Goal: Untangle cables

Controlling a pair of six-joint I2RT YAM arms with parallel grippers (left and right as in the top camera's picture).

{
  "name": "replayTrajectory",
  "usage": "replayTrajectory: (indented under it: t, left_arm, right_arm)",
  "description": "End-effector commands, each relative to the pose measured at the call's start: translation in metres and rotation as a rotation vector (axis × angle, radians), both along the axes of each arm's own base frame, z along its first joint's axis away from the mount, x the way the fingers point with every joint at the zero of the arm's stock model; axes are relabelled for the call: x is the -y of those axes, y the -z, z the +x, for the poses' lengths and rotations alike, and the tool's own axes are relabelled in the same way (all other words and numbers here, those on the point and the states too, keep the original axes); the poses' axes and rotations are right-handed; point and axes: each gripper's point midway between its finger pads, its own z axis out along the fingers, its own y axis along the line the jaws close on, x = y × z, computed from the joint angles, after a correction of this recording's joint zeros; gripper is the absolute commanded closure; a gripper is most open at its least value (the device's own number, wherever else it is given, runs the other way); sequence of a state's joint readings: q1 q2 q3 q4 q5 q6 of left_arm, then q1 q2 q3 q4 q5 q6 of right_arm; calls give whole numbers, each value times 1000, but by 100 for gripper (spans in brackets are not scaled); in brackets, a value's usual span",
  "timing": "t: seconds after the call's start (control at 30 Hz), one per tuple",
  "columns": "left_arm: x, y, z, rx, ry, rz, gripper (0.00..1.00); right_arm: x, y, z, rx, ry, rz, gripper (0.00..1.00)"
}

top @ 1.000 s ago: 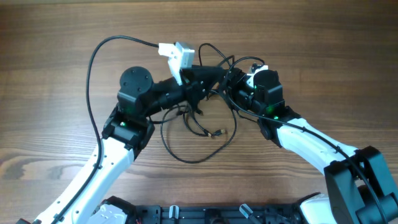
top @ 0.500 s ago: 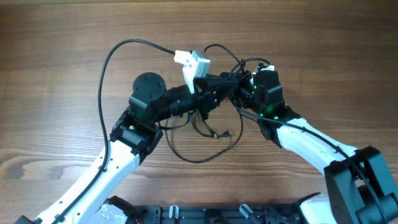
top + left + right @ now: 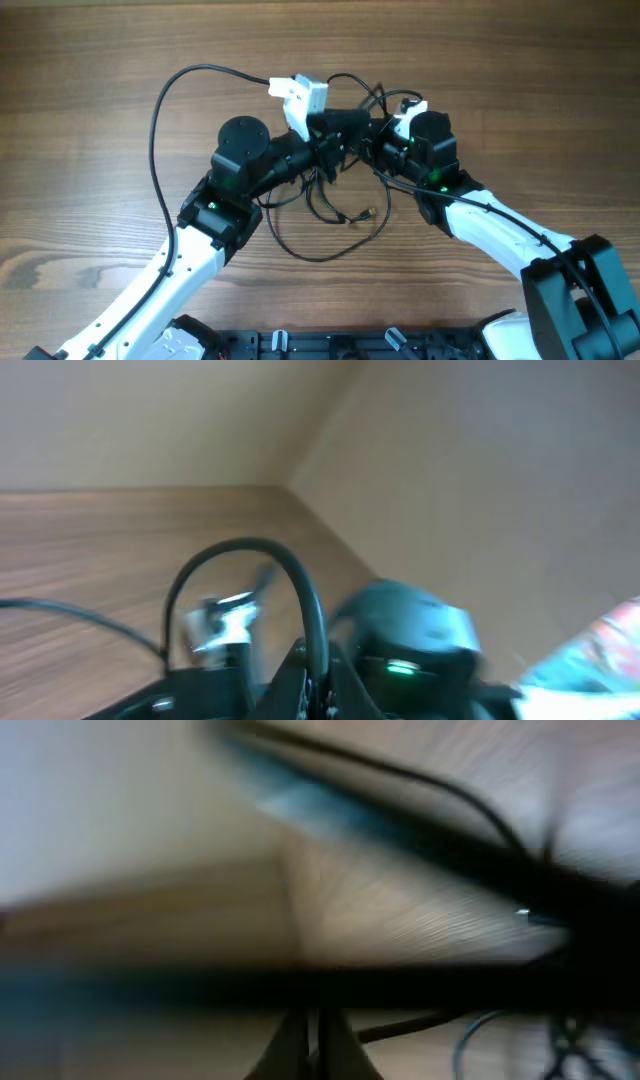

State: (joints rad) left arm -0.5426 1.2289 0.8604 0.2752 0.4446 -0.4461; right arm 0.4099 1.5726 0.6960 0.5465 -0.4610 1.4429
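Note:
The cables form a black tangle at the table's middle, with a loose loop point(image 3: 300, 254) and silver-tipped plug ends point(image 3: 370, 213) lying below the grippers. My left gripper point(image 3: 345, 135) points right into the knot. In its wrist view the left gripper point(image 3: 322, 695) is shut on a cable point(image 3: 308, 605) that arcs up from the jaws. My right gripper point(image 3: 372, 140) faces it from the right, almost tip to tip. In the blurred right wrist view its fingers point(image 3: 315, 1045) stand pressed together, with a cable point(image 3: 420, 1020) leading off to the right.
A thicker black wire point(image 3: 158, 110) curves from the left arm's white camera module point(image 3: 300, 95) out over the left of the wooden table point(image 3: 80, 150). The right arm's casing with a green light point(image 3: 400, 650) sits just beyond my left jaws.
The left arm has shifted slightly right with its cable, closing on the right gripper. The right gripper's jaws have shut in the tangle.

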Motion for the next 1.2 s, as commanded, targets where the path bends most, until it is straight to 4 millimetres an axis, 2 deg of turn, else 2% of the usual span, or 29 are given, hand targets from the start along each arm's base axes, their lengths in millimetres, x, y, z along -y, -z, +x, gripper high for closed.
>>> replayTrajectory:
  t: [0.0,0.1,0.2,0.33,0.47,0.6,0.83,0.93,0.97,1.17]
  left_arm:
    - [-26,3,28,9,-207,41,96]
    - [-38,8,36,-9,-254,55,96]
    - [-51,8,45,-9,-289,54,96]
    - [-91,11,66,-60,-404,23,96]
    - [-133,30,80,-177,-514,11,96]
    - [-149,53,78,-263,-547,61,96]
    - [-168,71,79,-312,-653,121,96]
    - [-176,83,76,-351,-692,161,96]
    - [-184,93,73,-381,-734,196,96]
    - [-213,116,64,-447,-880,305,96]
  right_arm:
    - [-17,-23,-12,65,-132,67,96]
    - [-21,-33,-15,103,-162,89,96]
    - [-23,-34,-18,103,-181,94,96]
    - [-22,-36,-18,113,-191,102,96]
    - [-17,-59,-17,202,-226,149,96]
    - [-4,-82,-10,241,-206,222,96]
    - [26,-110,1,267,-161,325,96]
    - [41,-129,3,315,-150,374,96]
    - [50,-137,4,324,-142,400,96]
    - [68,-149,7,351,-110,433,96]
